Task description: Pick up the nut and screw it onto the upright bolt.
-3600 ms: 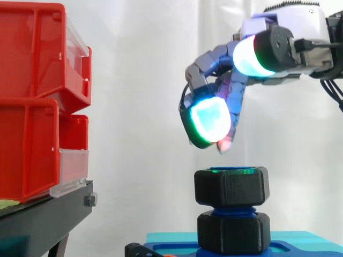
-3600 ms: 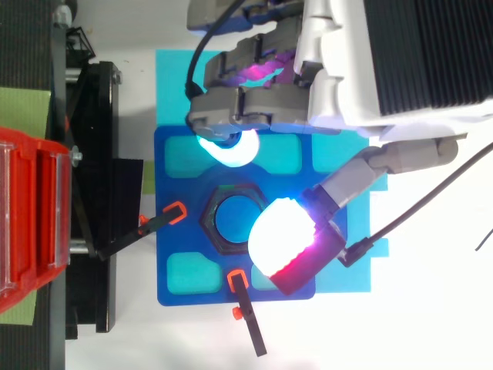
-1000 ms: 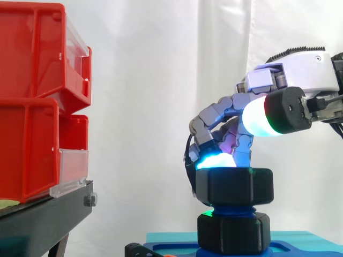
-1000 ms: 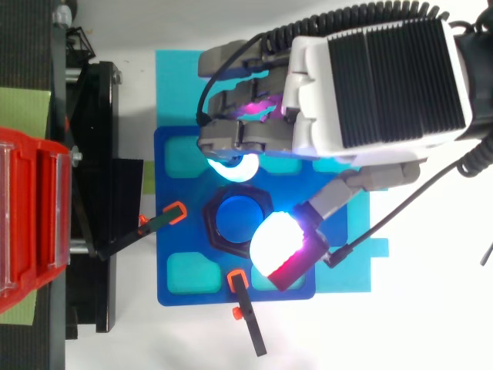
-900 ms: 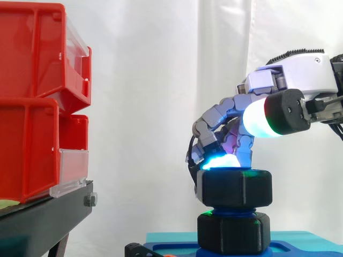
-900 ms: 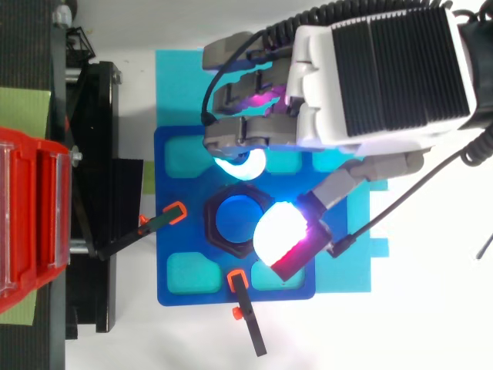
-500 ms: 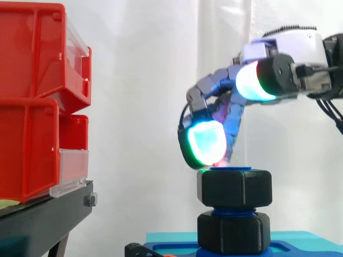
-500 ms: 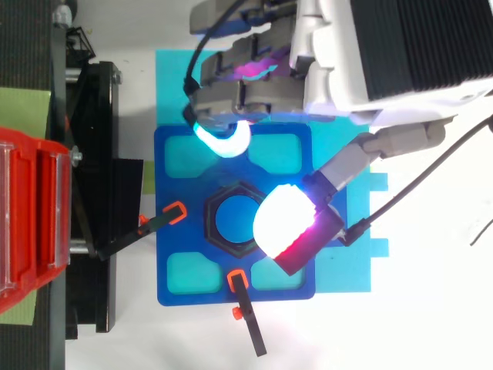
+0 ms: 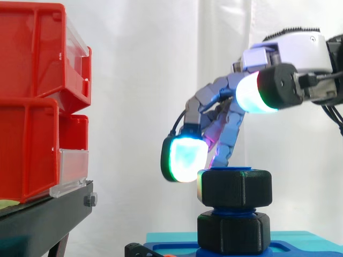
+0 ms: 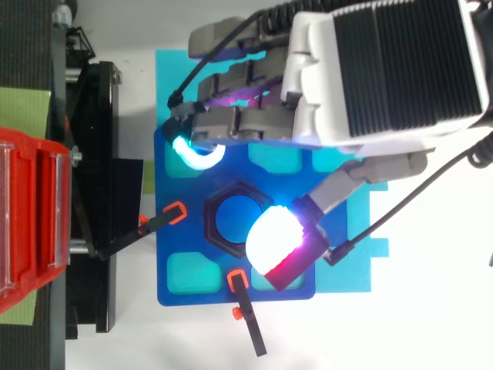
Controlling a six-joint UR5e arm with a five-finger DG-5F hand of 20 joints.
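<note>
The black hex nut [image 9: 234, 186] sits threaded on the upright blue bolt [image 10: 231, 220], whose top shows just above it. Below it a second black hex piece [image 9: 233, 231] rests on the blue fixture plate [image 10: 177, 231]. My hand [image 9: 289, 59] hovers over the nut from the right, open, holding nothing. One cyan-glowing fingertip [image 9: 182, 158] hangs just left of the nut's upper edge, apart from it. The thumb pad [image 10: 273, 235] sits over the nut's right rim in the top view and stands well above it in the side view.
Stacked red bins [image 9: 37, 96] on a black stand [image 9: 43, 219] fill the left. Two orange-tipped clamps [image 10: 173, 212] [image 10: 235, 281] hold the plate, which lies on a cyan mat [image 10: 173, 69]. The white curtain is behind.
A second ago the fingers were down on the nut. They then lifted off it, and now the fingers reach further left and lower beside the nut. The nut sits lower than 3.6 s ago.
</note>
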